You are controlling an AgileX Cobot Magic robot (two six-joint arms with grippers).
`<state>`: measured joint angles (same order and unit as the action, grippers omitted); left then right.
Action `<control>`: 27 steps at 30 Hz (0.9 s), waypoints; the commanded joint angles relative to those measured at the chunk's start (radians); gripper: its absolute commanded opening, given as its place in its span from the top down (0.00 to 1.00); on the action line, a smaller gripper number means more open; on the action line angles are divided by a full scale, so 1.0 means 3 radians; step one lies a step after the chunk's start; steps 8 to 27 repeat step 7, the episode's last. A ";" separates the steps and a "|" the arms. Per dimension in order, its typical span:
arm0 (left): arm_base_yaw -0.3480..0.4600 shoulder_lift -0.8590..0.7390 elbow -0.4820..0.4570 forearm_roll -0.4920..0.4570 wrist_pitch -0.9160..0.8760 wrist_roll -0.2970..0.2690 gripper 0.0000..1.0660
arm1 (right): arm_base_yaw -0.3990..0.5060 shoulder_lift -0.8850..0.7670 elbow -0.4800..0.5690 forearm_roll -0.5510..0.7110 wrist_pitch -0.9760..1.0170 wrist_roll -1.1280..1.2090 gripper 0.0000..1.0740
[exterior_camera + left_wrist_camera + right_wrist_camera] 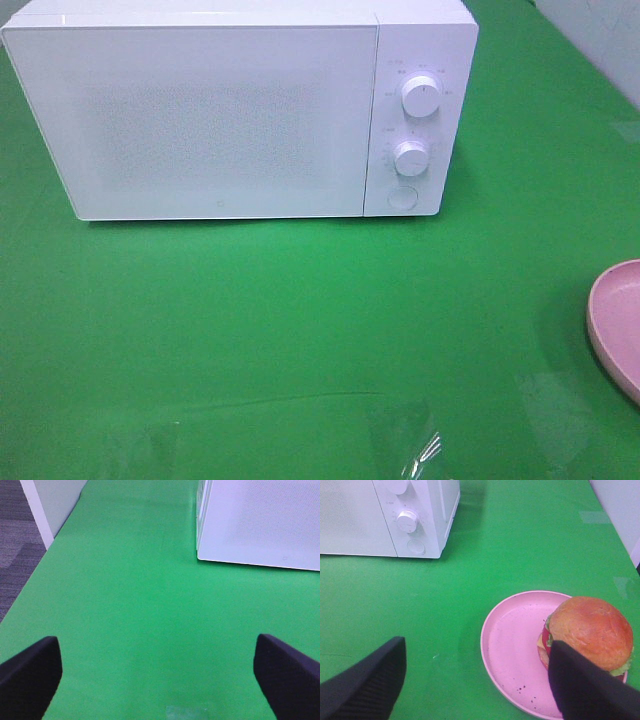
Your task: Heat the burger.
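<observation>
On a bright green table point(300, 320), one white microwave point(240, 110) stands with its door closed; two round knobs point(421, 97) and one button point(402, 197) sit on its right-hand panel. Grey carpet point(17, 545) shows beyond the table's edge in the left wrist view. One pink plate point(512, 645) lies well to the right of the microwave, and one burger point(587, 632) sits on its far side, near the rim. The left gripper point(157, 672) hangs over bare green with its fingers spread wide, holding nothing. The right gripper point(477, 680) hovers above the plate, fingers spread too, one dark finger point(587, 687) covering part of the burger.
</observation>
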<state>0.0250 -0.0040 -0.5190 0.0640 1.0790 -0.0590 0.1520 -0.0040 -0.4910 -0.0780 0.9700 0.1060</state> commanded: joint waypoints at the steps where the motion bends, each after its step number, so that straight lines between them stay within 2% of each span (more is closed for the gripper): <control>1: 0.0017 -0.0077 0.0010 -0.0013 -0.0037 -0.0003 0.10 | -0.0023 -0.0083 0.0007 0.0010 -0.0030 -0.0040 0.29; 27: 0.0017 -0.0077 0.0010 -0.0013 -0.0037 -0.0003 0.10 | -0.0023 -0.0083 0.0007 0.0010 -0.0030 -0.0040 0.29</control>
